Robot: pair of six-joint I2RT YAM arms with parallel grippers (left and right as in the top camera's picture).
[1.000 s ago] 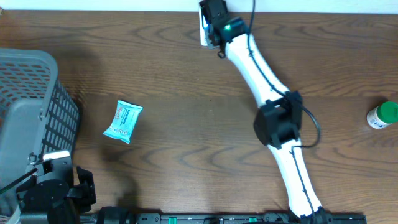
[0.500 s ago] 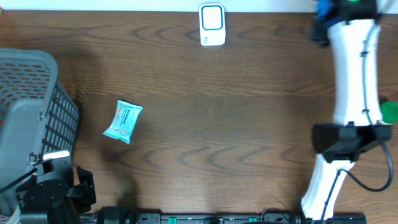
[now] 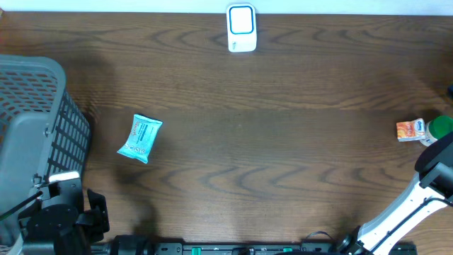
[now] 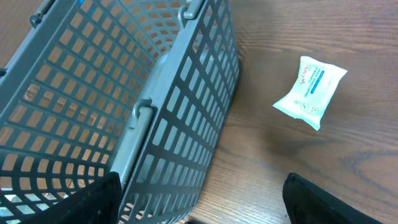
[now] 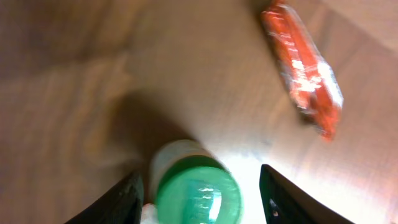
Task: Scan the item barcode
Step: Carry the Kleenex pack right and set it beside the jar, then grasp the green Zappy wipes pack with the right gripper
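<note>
- The left arm (image 3: 55, 216) sat folded low in the near left corner of the overhead view, its dark wrist housing bunched close to its base.
- The left tool (image 4: 202, 183) angled downward and outward. Its wrist view showed only two dark fingertips (image 4: 93, 199), one in each bottom corner, spread wide.
- The right arm (image 3: 393, 216) rose from the near edge toward the far right. Its white lower link slanted up to a black joint (image 3: 439, 166) at the right border of the overhead view, and the rest ran out of that view.
- The right tool (image 5: 200, 177) pointed downward. Its two dark fingers (image 5: 124, 199) stood apart at the lower left and lower right of a blurred wrist view, jaws parted.
</note>
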